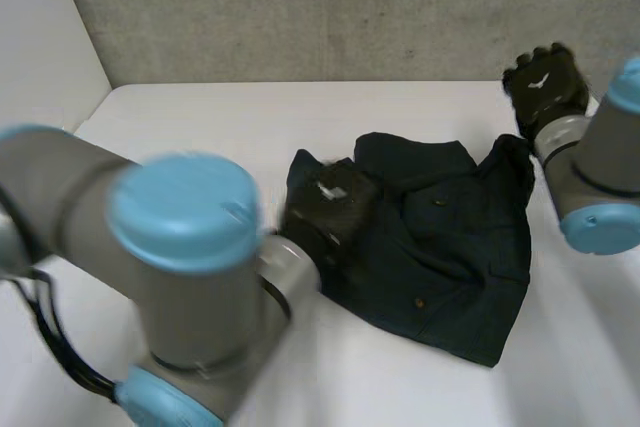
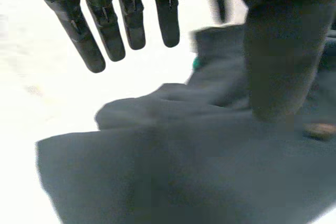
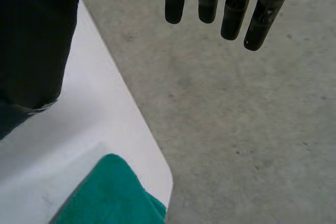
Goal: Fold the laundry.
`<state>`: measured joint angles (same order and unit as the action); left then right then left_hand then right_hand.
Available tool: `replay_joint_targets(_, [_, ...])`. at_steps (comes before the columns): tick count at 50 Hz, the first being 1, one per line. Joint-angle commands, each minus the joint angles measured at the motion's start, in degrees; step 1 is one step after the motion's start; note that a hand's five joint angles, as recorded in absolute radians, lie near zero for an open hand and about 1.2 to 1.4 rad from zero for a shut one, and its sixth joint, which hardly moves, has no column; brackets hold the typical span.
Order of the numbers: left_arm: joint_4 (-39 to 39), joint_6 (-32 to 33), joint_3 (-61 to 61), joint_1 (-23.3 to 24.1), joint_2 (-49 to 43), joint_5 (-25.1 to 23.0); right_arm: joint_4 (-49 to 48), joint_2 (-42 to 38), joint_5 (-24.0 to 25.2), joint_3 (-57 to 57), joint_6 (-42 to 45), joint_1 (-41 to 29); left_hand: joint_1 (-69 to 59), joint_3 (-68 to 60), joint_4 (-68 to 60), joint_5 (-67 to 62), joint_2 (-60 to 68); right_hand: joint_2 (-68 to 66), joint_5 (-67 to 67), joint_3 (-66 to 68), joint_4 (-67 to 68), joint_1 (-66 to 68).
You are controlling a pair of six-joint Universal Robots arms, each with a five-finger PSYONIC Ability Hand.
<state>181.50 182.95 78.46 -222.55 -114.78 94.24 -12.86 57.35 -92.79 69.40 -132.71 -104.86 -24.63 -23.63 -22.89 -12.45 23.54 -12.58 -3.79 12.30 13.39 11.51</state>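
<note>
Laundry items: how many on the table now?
2: a dark garment at the left hand; a teal cloth near the table corner. Others may be hidden.

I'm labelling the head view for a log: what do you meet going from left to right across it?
From the left: left arm → left hand, at the cloth's left edge → dark buttoned garment → right hand → right arm.
</note>
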Motion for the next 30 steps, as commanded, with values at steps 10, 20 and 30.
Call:
replay_joint_targets(10, [1.75, 16.19, 0.74, -20.89, -1.57, -15.03, 29.46, 19.81, 2.78, 7.59, -9.84, -0.43, 1.30, 0.30, -0.45, -0.88, -0.21, 1.99, 3.21, -1.72, -2.81, -0.93])
replay_joint_targets(20, [1.84, 20.70, -4.80, -23.01, -12.57, -21.03, 38.96, 27.37, 18.33, 19.44, -18.28, -0.17, 1.13, 0.13, -0.61, -1.05, -0.04, -3.05, -1.83, 3.33, 2.23, 4.12])
replay_joint_targets(30, [6.05, 20.79, -8.76, -21.08, -20.31, -23.67, 29.23, 32.30, 20.37, 37.80, -19.07, -2.01, 0.46, -0.55, -1.29, -1.72, 0.63, -4.91, -3.69, 5.19, 4.09, 5.98])
